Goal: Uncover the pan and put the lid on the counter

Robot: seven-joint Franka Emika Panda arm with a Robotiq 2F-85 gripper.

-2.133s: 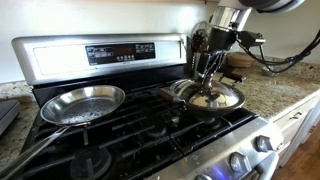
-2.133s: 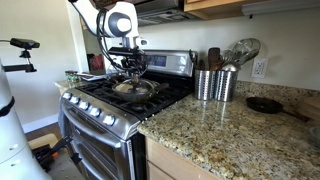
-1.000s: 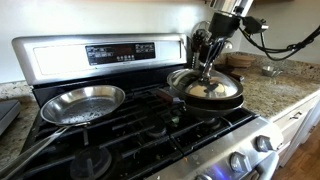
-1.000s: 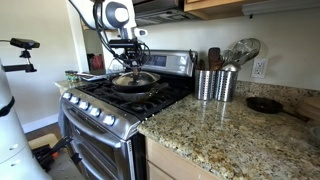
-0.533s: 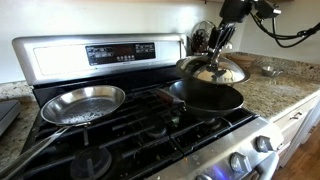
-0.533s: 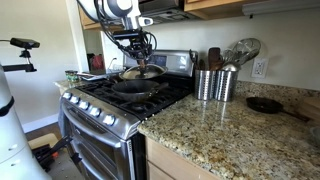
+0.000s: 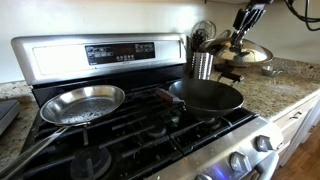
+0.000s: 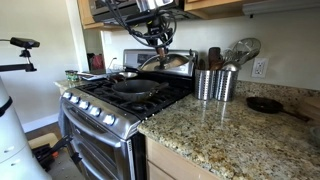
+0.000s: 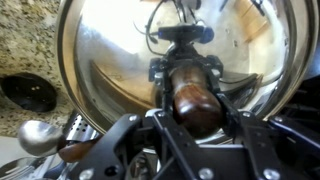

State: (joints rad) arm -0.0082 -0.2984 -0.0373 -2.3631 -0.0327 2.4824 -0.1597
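Note:
The dark pan (image 7: 206,96) sits uncovered on the stove's burner nearest the counter, also in the other exterior view (image 8: 133,86). My gripper (image 7: 238,31) is shut on the brown knob (image 9: 192,93) of the steel lid (image 7: 246,52). It holds the lid in the air, tilted, beside the steel utensil holders and above the edge of the speckled counter (image 8: 215,135). In an exterior view the lid (image 8: 168,62) hangs between the pan and the holders, with the gripper (image 8: 160,45) above it. In the wrist view the lid (image 9: 95,50) fills the frame.
A shiny silver pan (image 7: 83,102) sits on another burner. Steel utensil holders (image 8: 215,83) with utensils stand by the stove. A small dark pan (image 8: 265,104) and a bowl (image 7: 267,70) lie on the counter. The stove's back panel (image 7: 100,52) rises behind.
The gripper has lifted the lid off the dark pan and carried it up and sideways toward the counter. The pan now lies open.

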